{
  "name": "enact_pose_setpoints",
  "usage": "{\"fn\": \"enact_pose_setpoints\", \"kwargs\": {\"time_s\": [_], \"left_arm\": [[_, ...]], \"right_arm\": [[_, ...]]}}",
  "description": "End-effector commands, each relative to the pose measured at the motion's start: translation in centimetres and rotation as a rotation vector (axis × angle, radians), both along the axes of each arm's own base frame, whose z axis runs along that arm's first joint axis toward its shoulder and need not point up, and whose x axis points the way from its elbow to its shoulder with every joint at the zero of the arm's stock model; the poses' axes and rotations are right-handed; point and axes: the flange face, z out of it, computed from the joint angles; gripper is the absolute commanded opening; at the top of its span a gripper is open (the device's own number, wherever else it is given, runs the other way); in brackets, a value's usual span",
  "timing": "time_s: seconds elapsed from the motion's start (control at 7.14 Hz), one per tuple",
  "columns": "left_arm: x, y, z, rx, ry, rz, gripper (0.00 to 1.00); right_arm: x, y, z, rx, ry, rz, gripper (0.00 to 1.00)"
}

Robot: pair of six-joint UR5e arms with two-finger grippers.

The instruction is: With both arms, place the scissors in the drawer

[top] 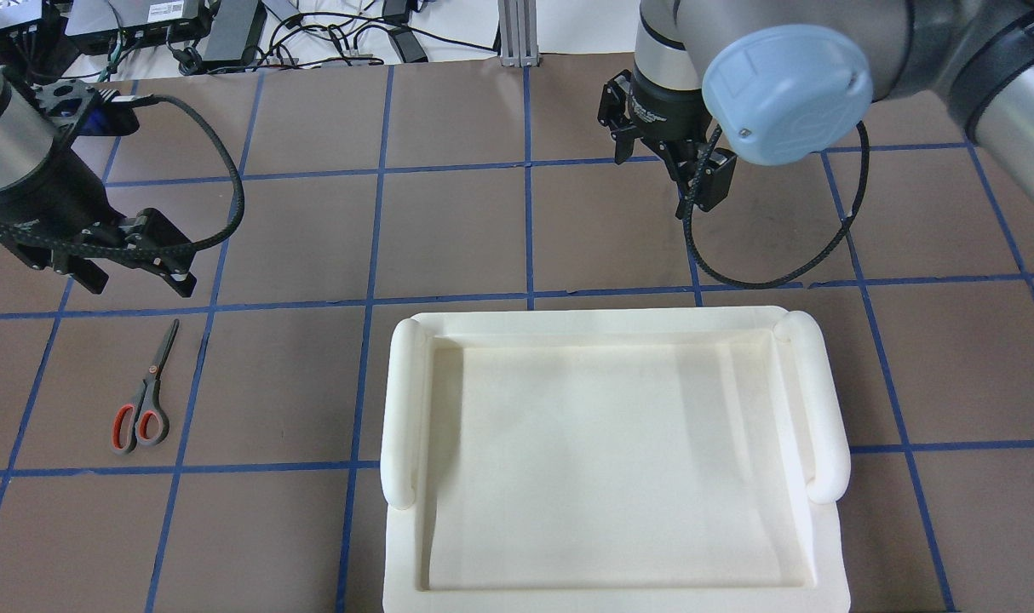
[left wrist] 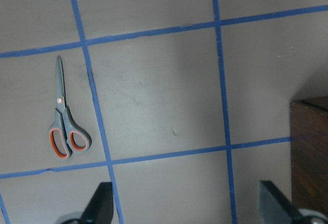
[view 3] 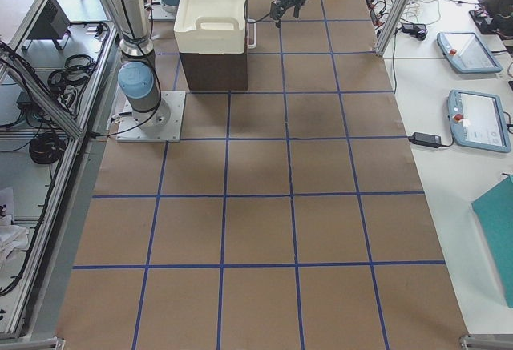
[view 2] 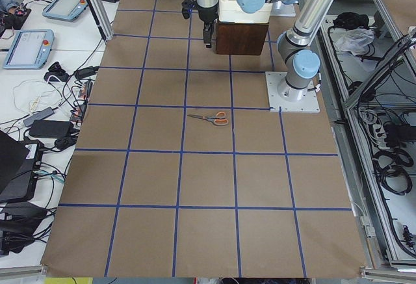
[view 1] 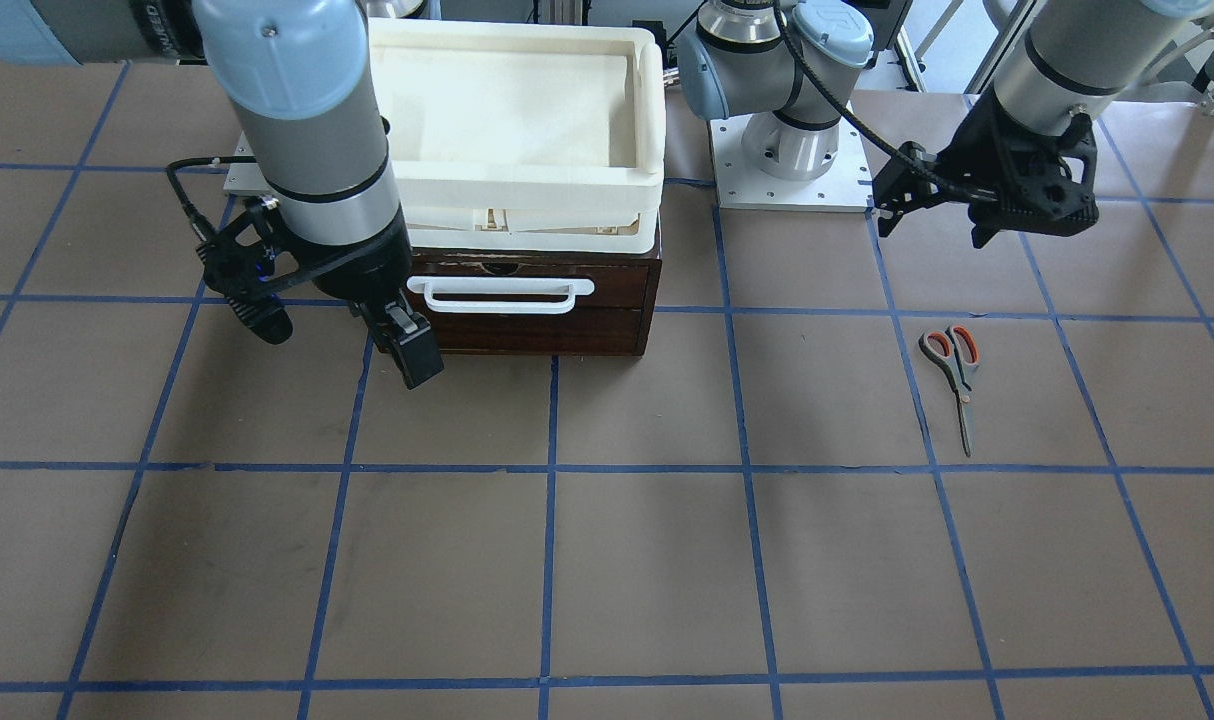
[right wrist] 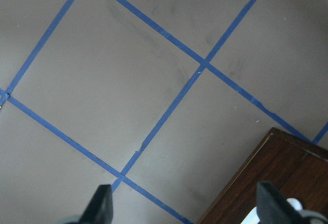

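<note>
My left gripper [left wrist: 187, 203] hangs spread wide, holding nothing, near the scissors [left wrist: 64, 126], which lie flat and closed on the table [view 1: 607, 560]. Right gripper [right wrist: 184, 203] is gaping and empty too, beside the shut drawer [view 1: 622, 285].

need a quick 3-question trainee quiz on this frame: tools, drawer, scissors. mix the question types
1. Fill in: the left tool and the right tool are both ____ (open or shut).
2. True or false: the drawer is pulled out.
3. The scissors lie: A) inside the drawer; B) flat on the table, on the left tool's side; C) in the right tool.

Key: 1 open; 2 false; 3 B.
</note>
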Motion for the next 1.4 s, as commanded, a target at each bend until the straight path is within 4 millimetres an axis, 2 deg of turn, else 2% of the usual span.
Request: {"fn": "enact_pose_setpoints", "kwargs": {"time_s": [0.0, 0.28, 0.56, 0.84, 1.26], "left_arm": [[4.9, 0.3, -3.1, 0.055, 0.021, 0.097, 1.0], [7.0, -0.8, -9.2, 0.067, 0.027, 0.131, 1.0], [7.4, -1.4, -14.7, 0.066, 0.026, 0.136, 0.98], [8.3, -2.3, -18.0, 0.081, 0.025, 0.139, 0.98], [14.8, -2.9, -21.4, 0.055, 0.021, 0.069, 0.98]], "right_arm": [[3.4, 0.4, -2.9, 0.043, 0.017, -0.248, 1.0], [5.0, 0.5, -5.4, 0.093, 0.044, -0.318, 1.0], [7.0, 0.5, -8.9, 0.146, 0.067, -0.386, 1.0], [7.7, 0.8, -9.8, 0.199, 0.047, -0.405, 1.0], [7.6, 1.3, -11.4, 0.276, 0.078, -0.408, 1.0]]}}
